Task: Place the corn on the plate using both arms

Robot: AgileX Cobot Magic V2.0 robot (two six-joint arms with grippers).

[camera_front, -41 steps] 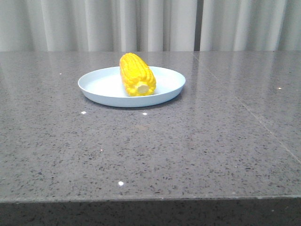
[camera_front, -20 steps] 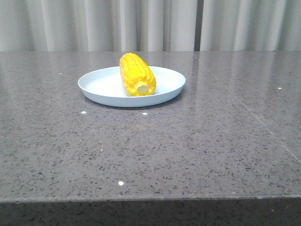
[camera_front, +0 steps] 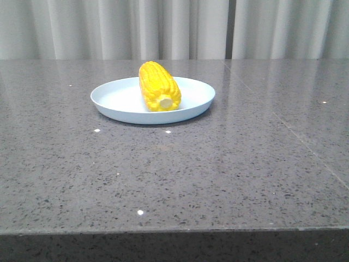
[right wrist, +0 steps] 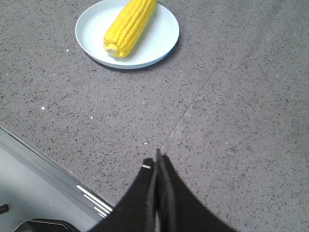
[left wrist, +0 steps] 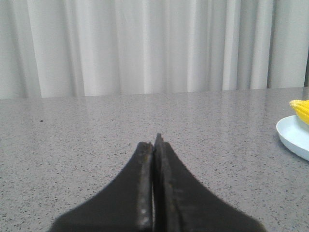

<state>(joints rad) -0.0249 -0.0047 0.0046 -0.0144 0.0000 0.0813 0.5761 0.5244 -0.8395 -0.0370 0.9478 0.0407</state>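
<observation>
The yellow corn (camera_front: 158,86) lies on the pale blue plate (camera_front: 119,103) at the middle of the grey table, its flat pale end toward the camera. It also shows in the right wrist view (right wrist: 129,26) on the plate (right wrist: 159,41). In the left wrist view only the corn's tip (left wrist: 301,109) and the plate's edge (left wrist: 291,138) show. My left gripper (left wrist: 153,143) is shut and empty, high over the table, left of the plate. My right gripper (right wrist: 157,162) is shut and empty, above the table near its front edge, away from the plate. Neither gripper shows in the front view.
A grey speckled stone table (camera_front: 218,174) with a seam line (right wrist: 203,89) running across it. White curtains (camera_front: 174,27) hang behind. The table's front edge (right wrist: 43,154) lies close to my right gripper.
</observation>
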